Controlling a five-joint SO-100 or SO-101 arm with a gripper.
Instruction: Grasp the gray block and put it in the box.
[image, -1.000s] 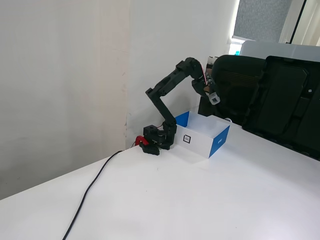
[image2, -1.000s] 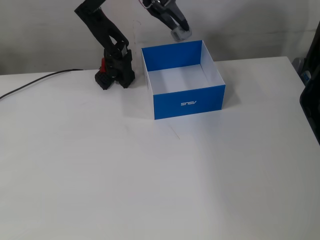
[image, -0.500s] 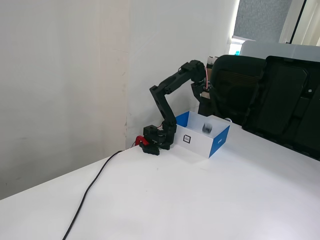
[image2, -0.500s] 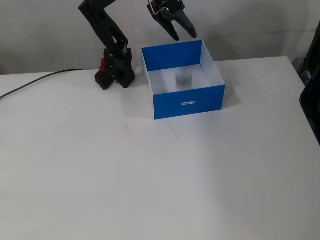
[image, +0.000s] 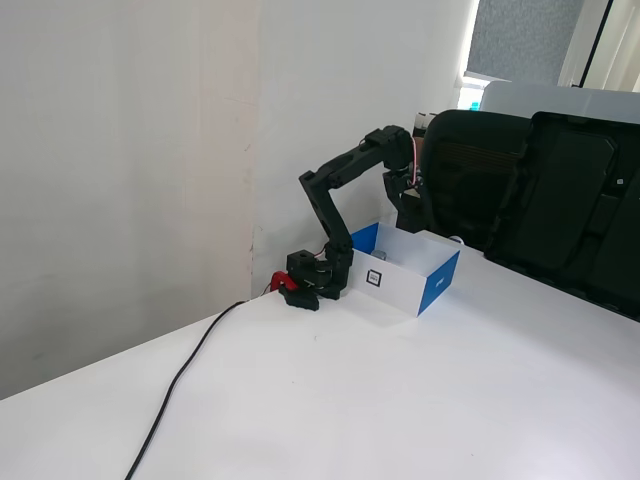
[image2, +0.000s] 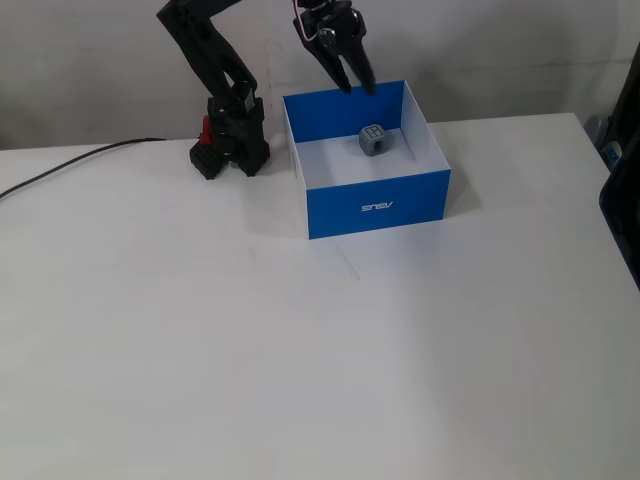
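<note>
with the gray block (image2: 375, 139) sitting inside the box (image2: 377, 205) (near its back wall), the gripper (image2: 358, 88) hangs above, fingers apart, empty

Gray block (image2: 375, 139) (seemingly upright) inside box (image2: 375, 207)

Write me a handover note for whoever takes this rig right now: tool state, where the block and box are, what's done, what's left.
Tool: open and empty, hanging above the back wall of the box.
Gray block: lying inside the box near its back wall, clear of the tool. A fixed view from the side shows only a bit of it; the box wall hides the rest.
Box: on the table beside the arm's base, upright, open top.
Done: block grasped, carried and released into the box.
Left: nothing for the block. Probably just bring the arm away from the box to a rest pose.
</note>
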